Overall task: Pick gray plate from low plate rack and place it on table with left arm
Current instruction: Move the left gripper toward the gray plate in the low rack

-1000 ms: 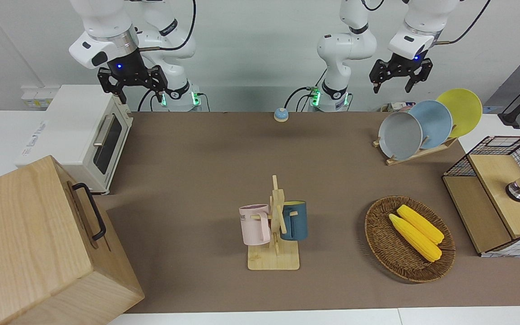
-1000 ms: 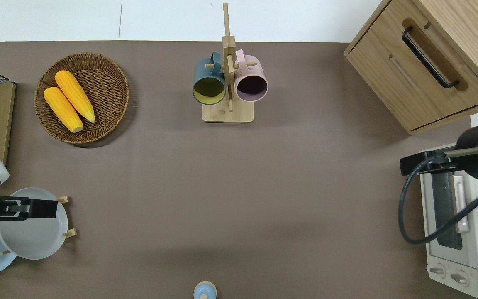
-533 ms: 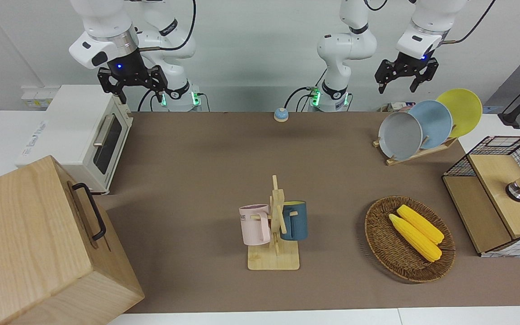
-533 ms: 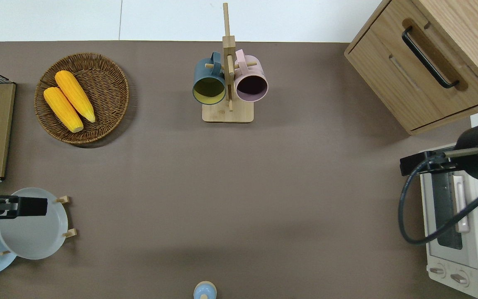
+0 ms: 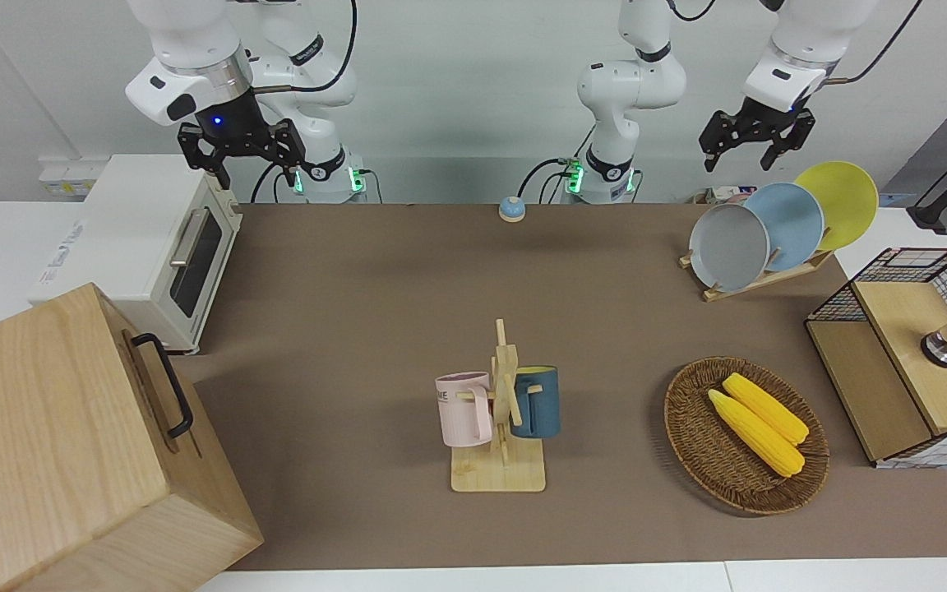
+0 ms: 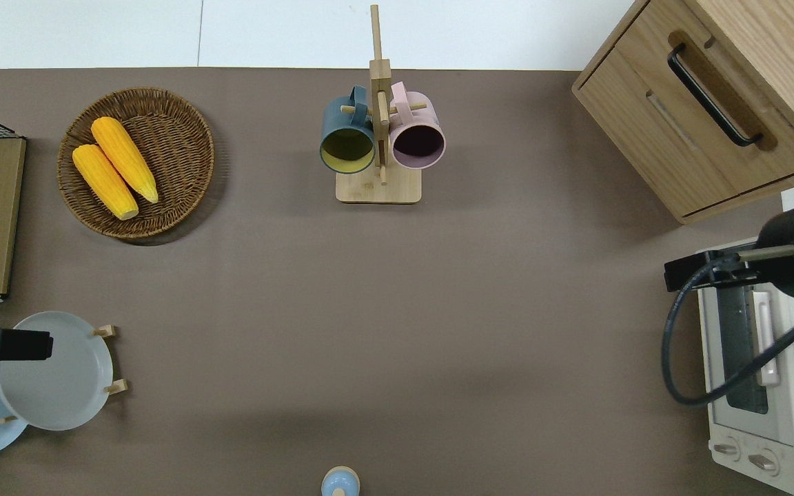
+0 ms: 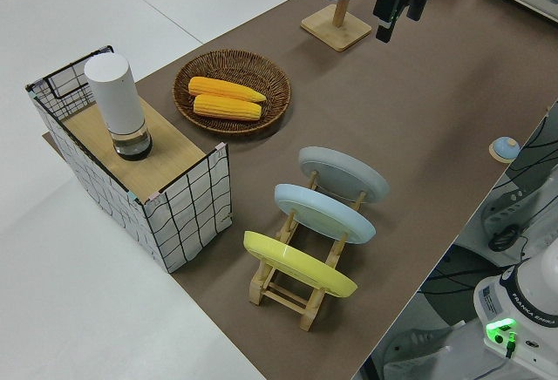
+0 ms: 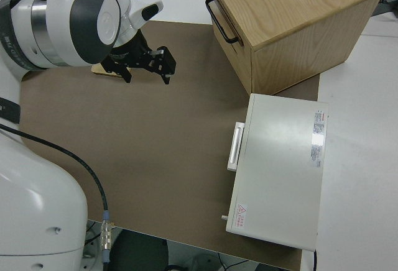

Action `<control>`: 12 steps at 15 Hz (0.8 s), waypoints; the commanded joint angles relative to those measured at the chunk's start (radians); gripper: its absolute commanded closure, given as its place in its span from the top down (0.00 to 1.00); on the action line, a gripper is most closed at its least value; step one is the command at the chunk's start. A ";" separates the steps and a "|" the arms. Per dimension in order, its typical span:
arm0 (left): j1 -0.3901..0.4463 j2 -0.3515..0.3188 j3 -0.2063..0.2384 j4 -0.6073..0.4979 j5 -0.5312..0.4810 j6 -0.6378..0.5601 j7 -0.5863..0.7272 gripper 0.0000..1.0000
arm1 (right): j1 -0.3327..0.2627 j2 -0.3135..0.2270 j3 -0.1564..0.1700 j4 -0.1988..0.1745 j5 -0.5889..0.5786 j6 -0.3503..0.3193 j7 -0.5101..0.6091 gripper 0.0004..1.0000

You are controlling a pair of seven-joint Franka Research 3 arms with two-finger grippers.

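The gray plate (image 5: pixel 728 247) stands on edge in the slot of the low wooden rack (image 5: pixel 761 275) farthest from the robots, at the left arm's end of the table (image 5: pixel 358 329). It also shows in the overhead view (image 6: pixel 59 379) and the left side view (image 7: pixel 343 173). My left gripper (image 5: pixel 755 146) is open and empty, up in the air. In the overhead view it (image 6: pixel 42 344) is over the gray plate's edge. My right gripper (image 5: pixel 242 152) is open and parked.
A sky-blue plate (image 5: pixel 786 226) and a yellow plate (image 5: pixel 839 201) stand in the same rack. A wicker basket (image 5: pixel 679 411) with two corn cobs, a wire crate (image 5: pixel 901 353), a mug stand (image 5: pixel 500 427), a toaster oven (image 5: pixel 145 247), a wooden cabinet (image 5: pixel 71 444) and a bell (image 5: pixel 511 209) are on the table.
My left gripper has moved toward the left arm's end of the table, from over the gray plate's middle to its edge. The plates and the right arm have not moved.
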 commanded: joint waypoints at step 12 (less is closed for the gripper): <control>0.019 -0.180 0.156 -0.419 0.077 0.339 0.145 1.00 | -0.007 -0.002 0.005 0.006 0.006 -0.014 -0.001 0.99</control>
